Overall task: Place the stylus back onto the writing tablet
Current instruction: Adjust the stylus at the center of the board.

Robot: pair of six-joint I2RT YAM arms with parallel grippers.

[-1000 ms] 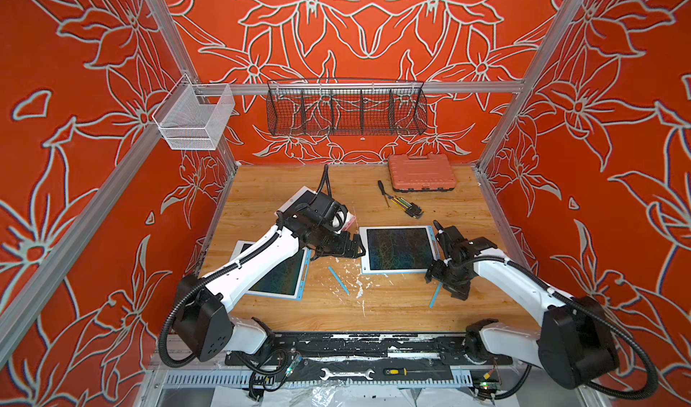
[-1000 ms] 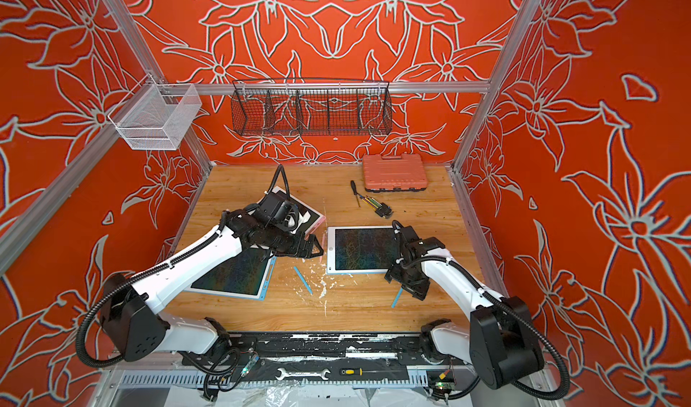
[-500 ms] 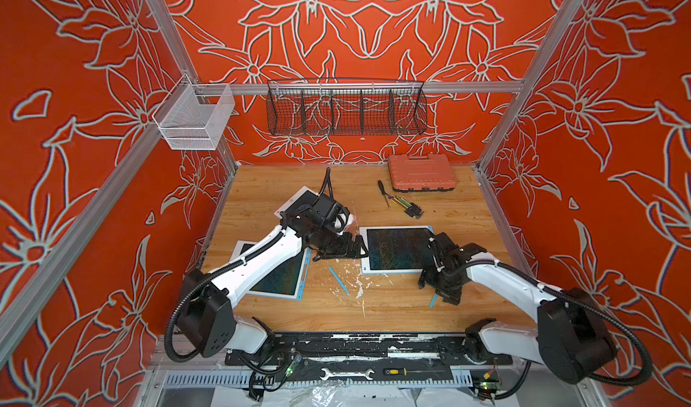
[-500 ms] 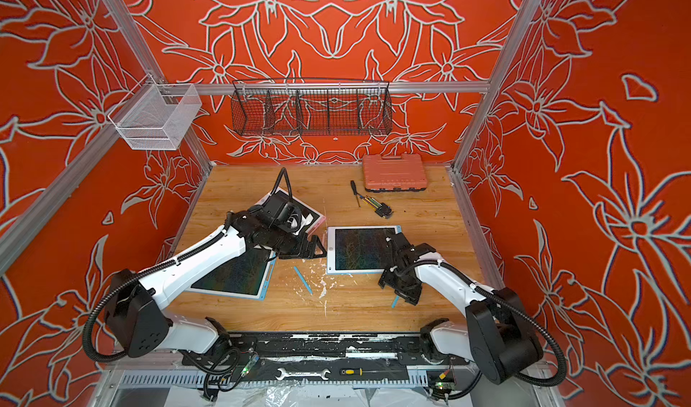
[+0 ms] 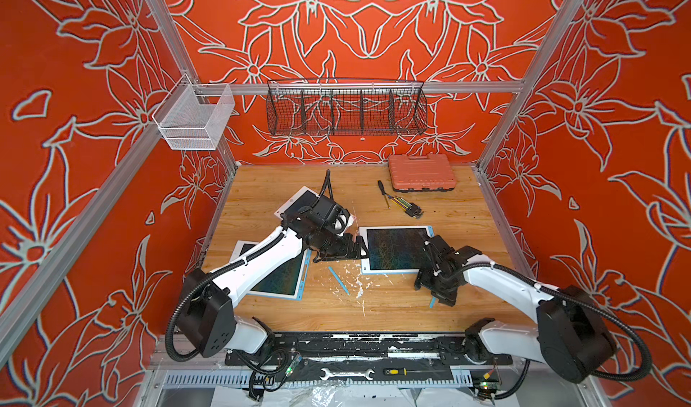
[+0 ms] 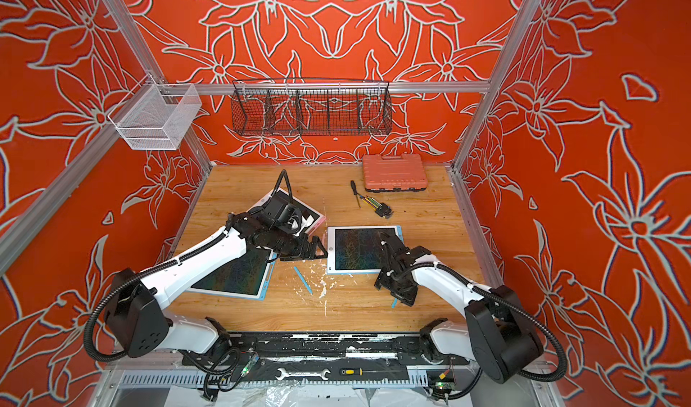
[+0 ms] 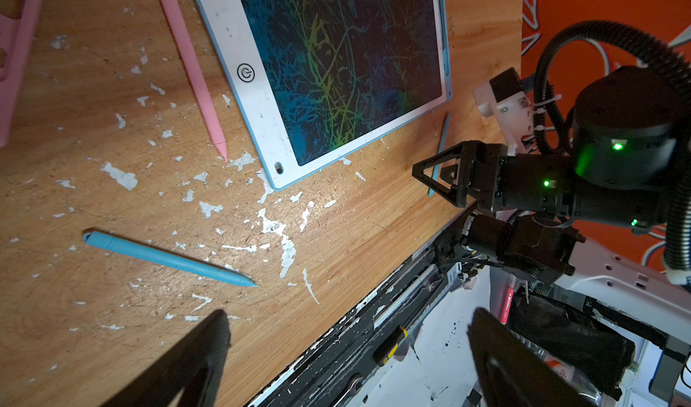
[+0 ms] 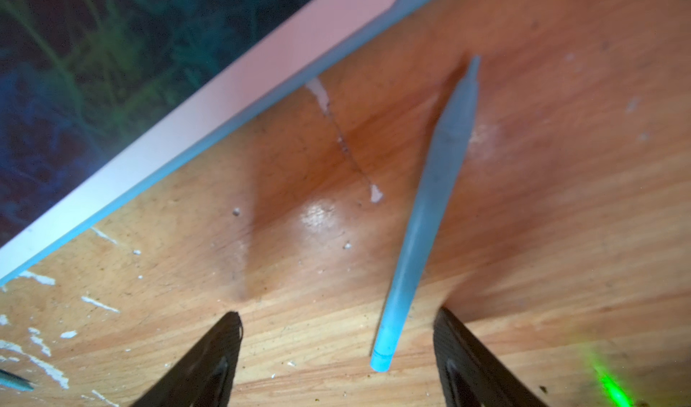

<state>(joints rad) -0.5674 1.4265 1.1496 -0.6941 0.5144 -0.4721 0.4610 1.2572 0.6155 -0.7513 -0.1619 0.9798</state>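
Both our grippers gape wide, holding nothing: right gripper [image 8: 336, 349] straddles the blue stylus [image 8: 426, 214] near the writing tablet [image 5: 396, 250]; left gripper [image 7: 347, 352] hovers.

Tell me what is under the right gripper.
A blue stylus lies on the wooden table beneath the open right gripper, between its fingers. Its tail end lies within the wrist view.

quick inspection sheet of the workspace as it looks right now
surface: wooden table, flaking white paint.
job's things: blue stylus on wood beside the writing tablet, not on it; second blue stylus and pink stylus loose.
clutter: orange case, hex keys, two more tablets.
grippers: right gripper open, straddling the stylus; left gripper open, empty.
cables: black conduit on arms.
surroundings: wire basket, white mesh bin.
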